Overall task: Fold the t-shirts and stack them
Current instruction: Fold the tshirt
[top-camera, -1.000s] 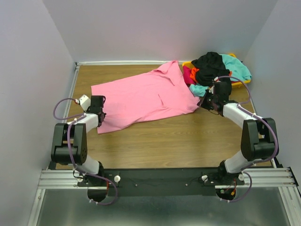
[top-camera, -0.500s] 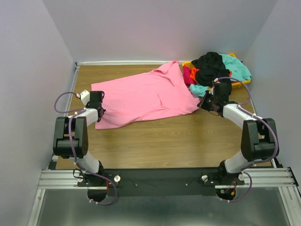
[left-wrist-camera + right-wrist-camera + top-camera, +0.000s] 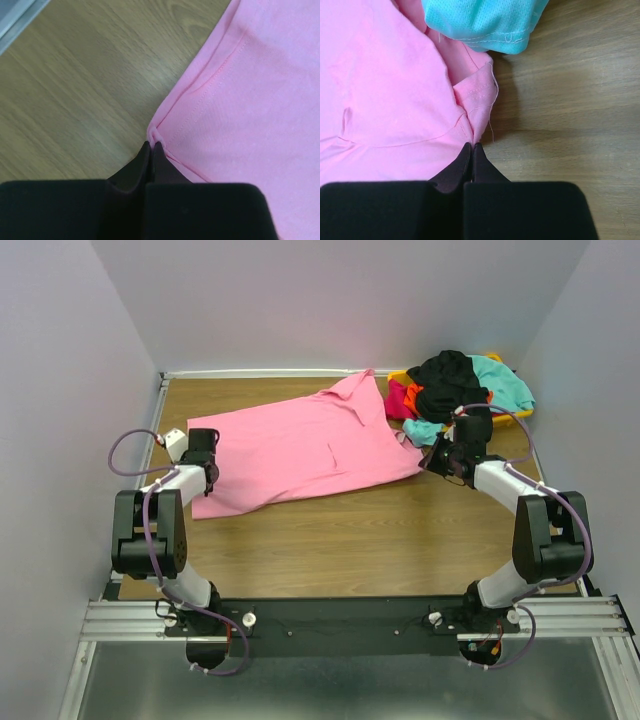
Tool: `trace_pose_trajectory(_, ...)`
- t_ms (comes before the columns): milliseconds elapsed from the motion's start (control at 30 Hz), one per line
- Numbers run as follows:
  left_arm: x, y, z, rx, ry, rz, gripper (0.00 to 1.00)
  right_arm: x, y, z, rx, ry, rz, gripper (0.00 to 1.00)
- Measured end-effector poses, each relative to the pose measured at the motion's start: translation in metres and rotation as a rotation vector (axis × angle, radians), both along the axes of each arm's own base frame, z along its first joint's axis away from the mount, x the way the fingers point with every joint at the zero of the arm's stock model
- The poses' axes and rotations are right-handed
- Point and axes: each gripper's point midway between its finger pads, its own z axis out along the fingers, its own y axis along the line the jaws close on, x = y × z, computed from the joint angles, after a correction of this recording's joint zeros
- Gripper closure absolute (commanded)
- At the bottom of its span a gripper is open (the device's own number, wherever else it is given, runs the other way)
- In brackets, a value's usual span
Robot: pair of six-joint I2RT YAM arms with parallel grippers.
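Plainly, the pink t-shirt [image 3: 300, 445] lies spread across the middle of the worktop [image 3: 350, 530], and both tools are clenched on it. The left tool [image 3: 151, 145] nips a small pucker of hem at the left corner. The right tool [image 3: 471, 146] seems to bite only the very tip of the right corner, though the view is tight. Either thin bite could slip under tension, and a lift might drag the teal t-shirt [image 3: 480, 22] overlapping that edge.

Left arm [image 3: 178, 480] stretched low, jaws pinched closed, right arm [image 3: 497, 476] likewise, jaws closed
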Motion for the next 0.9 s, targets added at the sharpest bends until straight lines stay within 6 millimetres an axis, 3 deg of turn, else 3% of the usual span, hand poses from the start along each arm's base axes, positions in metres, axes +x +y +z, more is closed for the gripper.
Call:
trace_pose_trajectory(233,-0.008,0.011,0.005,0.060,0.024,0.039,1.00,-0.001,0.003,-0.002,0.004,0.005,0.008,1.00)
trace_pose_trajectory(500,-0.014,0.025,0.013,0.135,0.041,0.086,1.00,-0.009,0.020,-0.021,-0.007,0.057,0.052,0.99)
trace_pose_trajectory(700,-0.018,0.031,0.014,0.173,0.058,0.107,1.00,-0.013,0.014,-0.028,-0.035,0.072,0.029,0.99)
trace_pose_trajectory(767,-0.019,0.030,0.014,0.182,0.067,0.107,1.00,-0.014,0.011,-0.029,-0.045,0.077,0.019,0.95)
trace_pose_trajectory(833,-0.019,0.029,0.016,0.194,0.075,0.103,0.89,-0.015,0.009,-0.031,-0.053,0.084,0.011,0.87)
trace_pose_trajectory(867,-0.019,0.029,0.018,0.196,0.072,0.105,0.77,-0.016,0.009,-0.031,-0.056,0.088,0.007,0.74)
trace_pose_trajectory(900,-0.017,0.028,0.020,0.199,0.065,0.108,0.56,-0.017,0.008,-0.032,-0.058,0.092,0.006,0.63)
